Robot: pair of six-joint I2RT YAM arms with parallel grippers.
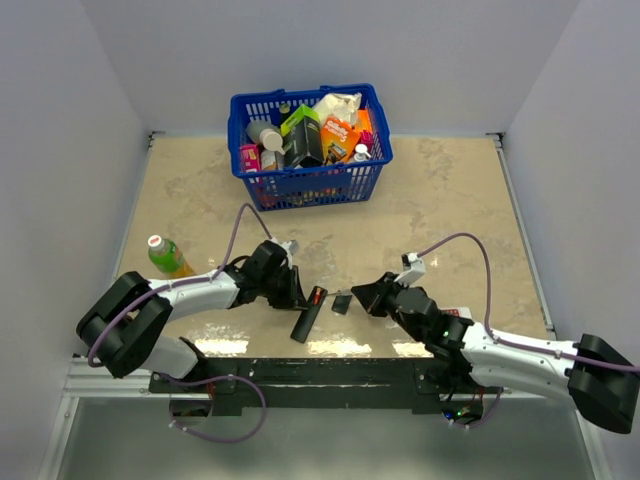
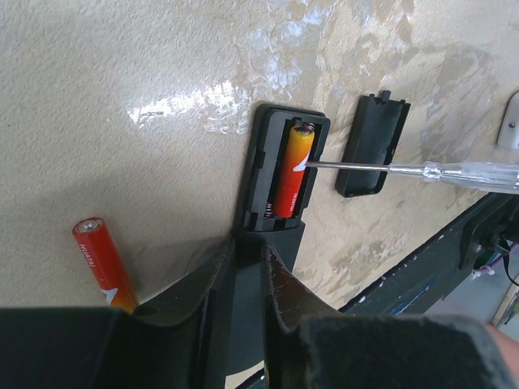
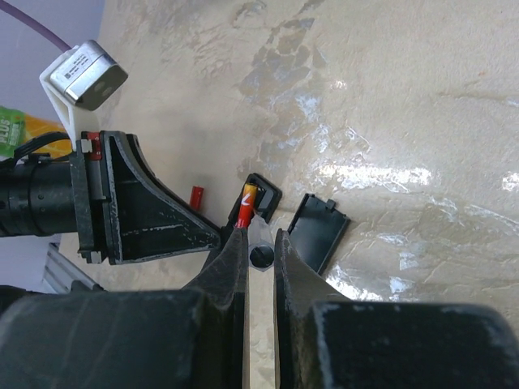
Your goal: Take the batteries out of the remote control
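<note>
Reaching inward from the left, the left arm lies low and nearly flat over the table [image 1: 450, 210]. Its left gripper [image 2: 250, 253] is pinched on the middle of the black remote control [image 2: 258, 166], which lies back-up with its battery bay uncovered. The right arm mirrors it from the right, with the forearm low and the wrist turned toward the remote. The fingers of the right gripper [image 3: 259, 241] stand only a narrow slit apart around the clear handle of a screwdriver [image 2: 442, 172], which the right wrist view shows end-on.

The screwdriver's thin shaft runs level from the right, and its tip touches the side of the seated battery [image 2: 293, 168], an orange-red cell in the right-hand slot of the bay. The loose battery [image 2: 103, 261] lies on the table just left of the left gripper's fingers, apart from the remote and well away from the screwdriver tip. The black battery cover [image 2: 373, 146] lies flat just right of the bay, and the shaft crosses above it.
</note>
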